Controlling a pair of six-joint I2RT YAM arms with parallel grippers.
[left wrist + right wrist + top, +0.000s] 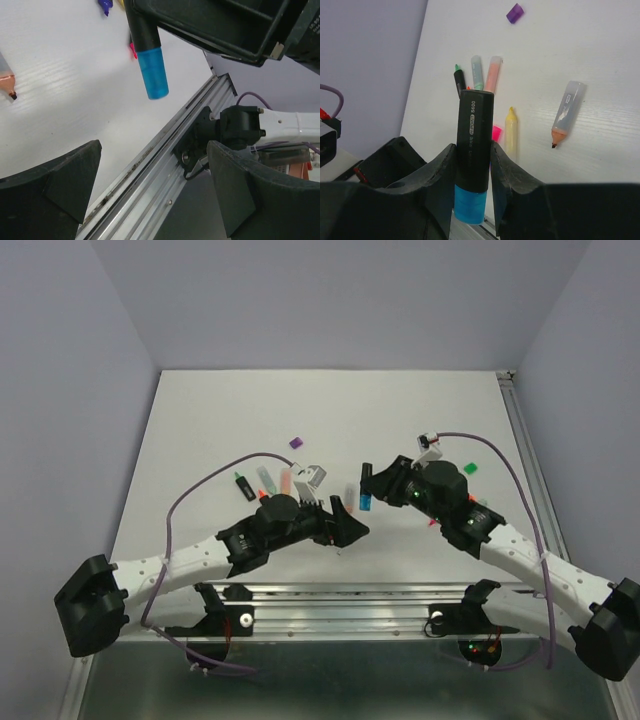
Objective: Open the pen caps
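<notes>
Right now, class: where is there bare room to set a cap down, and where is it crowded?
Bare: the table beyond the purple cap, up to the back wall. Crowded: the loose highlighters just beyond the left arm.

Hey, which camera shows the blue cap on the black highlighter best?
Left wrist: the blue cap hangs whole and unblocked. In right wrist, the right hand gripping the highlighter partly hides it. Top view shows only a small blue speck.

top: high, from rear, whole table (330, 420) | wrists: close-up — sharing blue cap (152, 75)
</notes>
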